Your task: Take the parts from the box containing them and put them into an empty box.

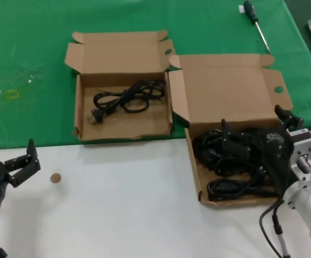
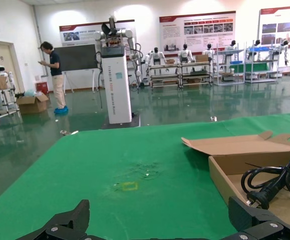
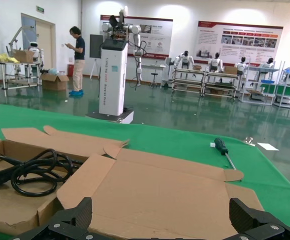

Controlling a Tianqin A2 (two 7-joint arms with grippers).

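I have the right gripper above the larger box, over the tangle of black power cords that fills it, so I judge the step in hand is picking up the next cord bundle. In the right wrist view its two fingers stand wide apart, released and holding nothing, with that box's broad lid lying flat beyond them. From the head view I cannot tell how far the fingers sit above the cords.

Next I would need to clench on a single bundle, lift it clear of the others, and carry it across to the smaller box, which sits just beside the larger box and touches its side flap. The loops look tangled, so a lift may drag a neighbour along.

The smaller box is not empty: one cord bundle with its plug lies in it. A screwdriver lies on the green cloth beyond the larger box's lid.

My left gripper waits over the white desk, well apart from the larger box, fingers spread and empty.
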